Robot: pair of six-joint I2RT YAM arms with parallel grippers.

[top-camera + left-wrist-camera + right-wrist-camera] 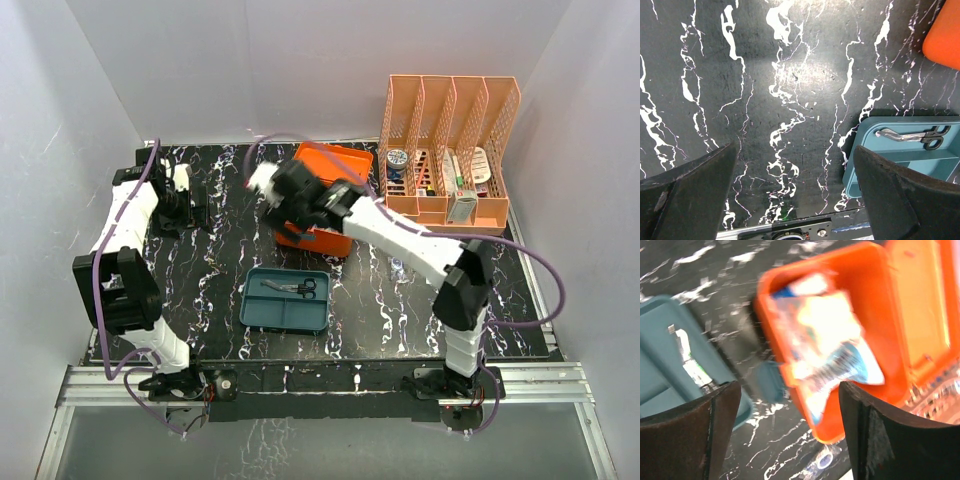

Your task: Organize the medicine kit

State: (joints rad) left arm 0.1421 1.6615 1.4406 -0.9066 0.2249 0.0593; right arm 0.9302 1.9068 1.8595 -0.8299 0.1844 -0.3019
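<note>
1. the kit [312, 240] is set on the table [380, 310] at mid-rear, left of the peach organizer [436, 105] and apart from it.
2. its lid [920, 300] is seen thrown open, and white and blue packets [830, 340] are seen inside the orange box; the right wrist view is blurred, so nothing printed on them can be read.
3. a small blue-grey latch [767, 380] is seen on the box's front wall.
4. the teal tray [275, 312] is out of the box and lies flat on the table just in front of it, with a narrow gap between them.
5. scissors [297, 288] are laid in the tray's rear compartment; the other compartments are shown bare in the top view.
6. the right gripper [789, 387] is held above the front-left part of the box, its fingers spread apart with nothing clasped between them; whether the box is touched cannot be told.
7. the left gripper [795, 150] is held over bare table at the rear left, well apart from the box, its fingers spread wide and nothing gripped.
8. in the left wrist view the tray and scissors are seen at right, and one orange corner of the box at the top right.
9. small items are stored in the organizer's slots; they are too small to be named.
</note>
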